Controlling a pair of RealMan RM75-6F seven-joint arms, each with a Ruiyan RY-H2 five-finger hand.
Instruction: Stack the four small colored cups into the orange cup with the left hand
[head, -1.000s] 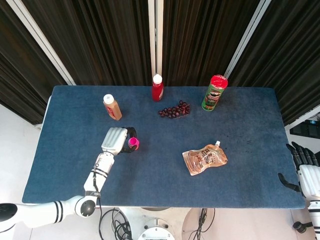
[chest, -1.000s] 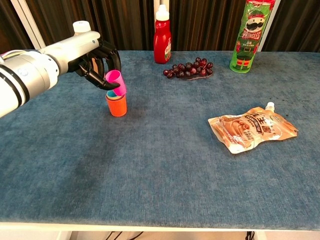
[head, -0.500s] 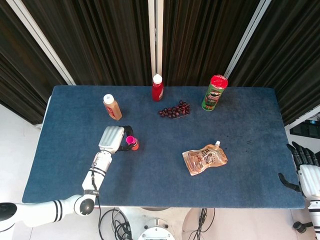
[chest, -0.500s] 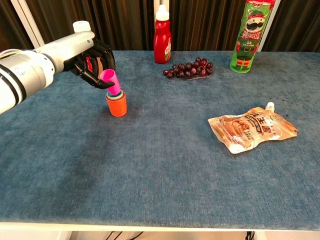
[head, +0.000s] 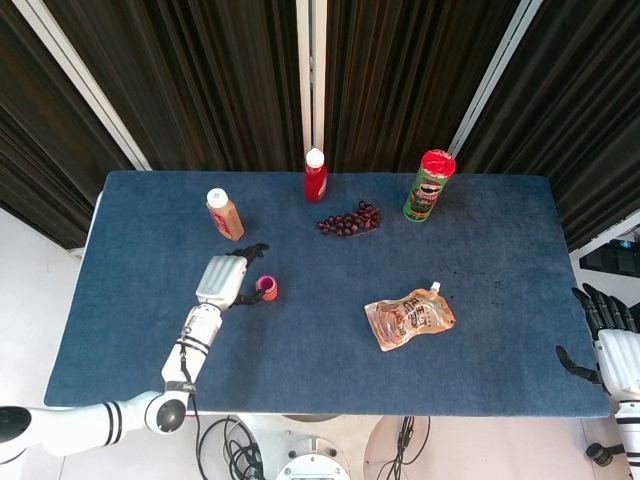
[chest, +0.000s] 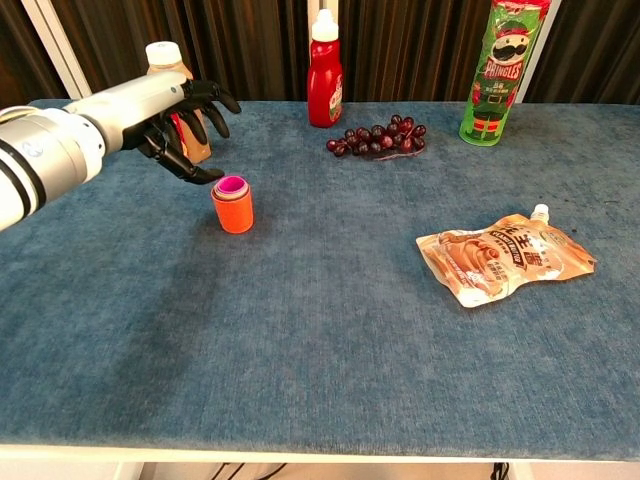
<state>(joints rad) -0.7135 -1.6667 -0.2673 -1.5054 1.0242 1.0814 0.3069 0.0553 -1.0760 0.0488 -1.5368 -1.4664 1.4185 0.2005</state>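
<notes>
The orange cup (chest: 233, 210) stands upright on the blue table, with the pink cup (chest: 232, 186) nested inside so only its rim shows at the top; the same orange cup (head: 266, 289) shows in the head view. My left hand (chest: 183, 128) hovers just left of and behind the stack, fingers spread, holding nothing. In the head view the left hand (head: 226, 279) sits beside the cup. My right hand (head: 606, 345) hangs off the table's right edge, fingers apart and empty.
A brown bottle (head: 223, 213) stands behind my left hand. A red ketchup bottle (chest: 323, 68), grapes (chest: 378, 137) and a Pringles can (chest: 494, 72) line the back. A snack pouch (chest: 505, 258) lies at the right. The table's front edge (chest: 320, 452) is near.
The pink cup dropped from my left hand's grip into the orange stack. The hand then let go, opened its fingers and drew back to the left.
</notes>
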